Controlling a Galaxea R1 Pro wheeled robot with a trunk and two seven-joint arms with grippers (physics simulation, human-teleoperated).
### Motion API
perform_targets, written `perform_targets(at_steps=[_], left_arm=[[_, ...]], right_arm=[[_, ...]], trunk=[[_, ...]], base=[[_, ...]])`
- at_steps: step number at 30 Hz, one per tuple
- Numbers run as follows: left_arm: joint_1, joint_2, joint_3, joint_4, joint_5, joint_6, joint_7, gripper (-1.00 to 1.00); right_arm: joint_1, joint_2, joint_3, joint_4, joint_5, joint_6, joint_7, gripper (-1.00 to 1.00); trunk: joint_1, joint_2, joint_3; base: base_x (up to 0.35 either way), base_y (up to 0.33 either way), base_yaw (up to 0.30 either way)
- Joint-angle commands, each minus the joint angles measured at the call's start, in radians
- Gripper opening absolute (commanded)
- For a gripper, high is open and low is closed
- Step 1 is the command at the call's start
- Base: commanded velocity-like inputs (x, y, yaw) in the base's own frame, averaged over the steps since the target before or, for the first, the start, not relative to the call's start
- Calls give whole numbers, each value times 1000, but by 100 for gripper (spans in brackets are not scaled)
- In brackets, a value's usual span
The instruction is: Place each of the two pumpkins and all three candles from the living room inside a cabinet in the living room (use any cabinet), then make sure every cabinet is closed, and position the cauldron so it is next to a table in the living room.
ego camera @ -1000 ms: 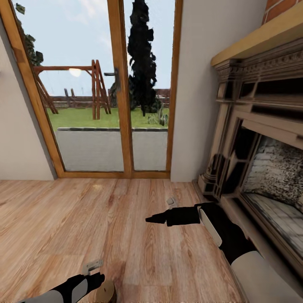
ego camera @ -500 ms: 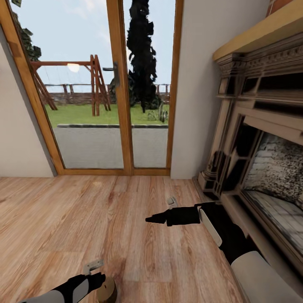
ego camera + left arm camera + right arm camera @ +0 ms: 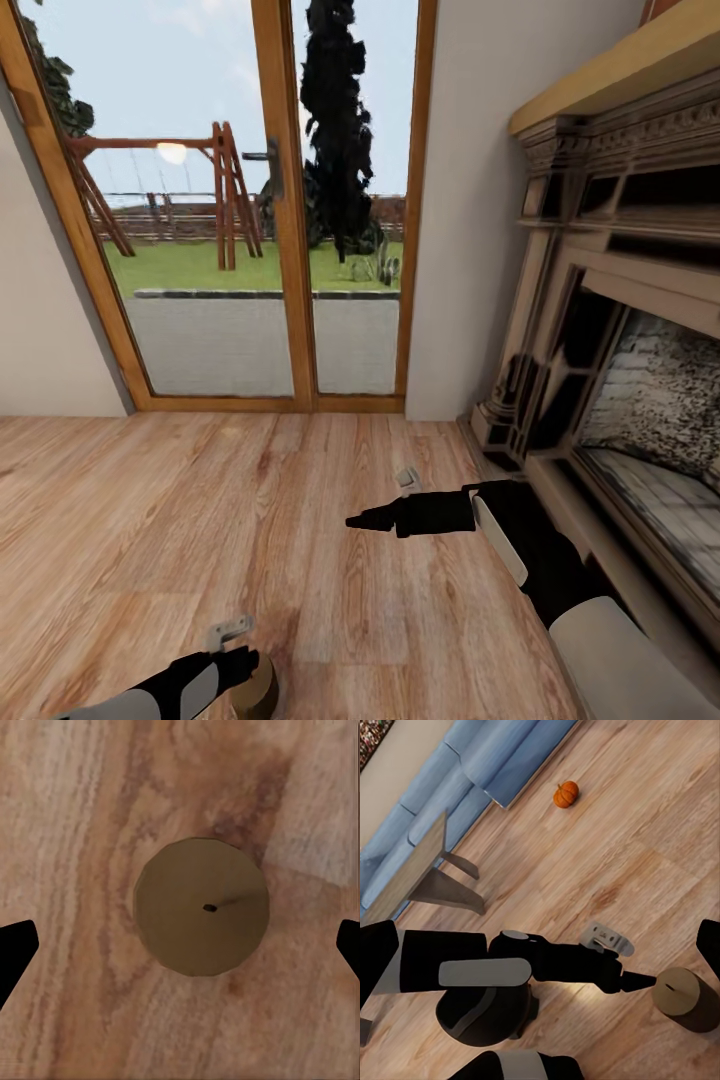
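Nearest the robot, a squat olive-brown candle (image 3: 201,907) stands upright on the wooden floor (image 3: 150,520), a dark wick at the middle of its flat top. The left gripper (image 3: 180,945) hangs directly above it, fingers spread wide with one dark tip on each side and nothing held; in the left wrist view the candle sits close to centred between them, slightly toward one tip. From the head view the left arm reaches down at the lower edge, with the candle just beyond its end.

The step in hand looks like picking up this candle. To do it well, the gripper should come straight down, keep the wick centred between the fingers, and close on the round wall well below the top rim so the candle neither tips nor slips out.

Further on, the right gripper (image 3: 365,521) is held out level over bare floor; I cannot tell how far it is open. Its wrist view looks back past the left arm to a pumpkin (image 3: 566,794) lying on the floor near a blue sofa (image 3: 472,772), with the table (image 3: 412,866) nearer.

Beyond stand a fireplace (image 3: 620,330) and a glazed door (image 3: 270,200).
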Motion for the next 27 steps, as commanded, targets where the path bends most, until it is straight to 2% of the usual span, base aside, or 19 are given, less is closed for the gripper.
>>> perform_targets(at_steps=[1, 17, 27], left_arm=[[0, 1, -8, -4, 8, 3, 5, 100], [0, -5, -10, -9, 8, -1, -1, 100], [0, -5, -10, -9, 6, -1, -2, 100]], right_arm=[[-1, -1, 2, 0, -5, 5, -1, 100], [-1, -1, 2, 0, -5, 4, -1, 100], [-1, -1, 2, 0, -5, 3, -1, 100]], trunk=[[0, 0, -1], [0, 0, -1], [0, 0, -1]], base=[[0, 0, 0], [1, 0, 0], [115, 0, 0]])
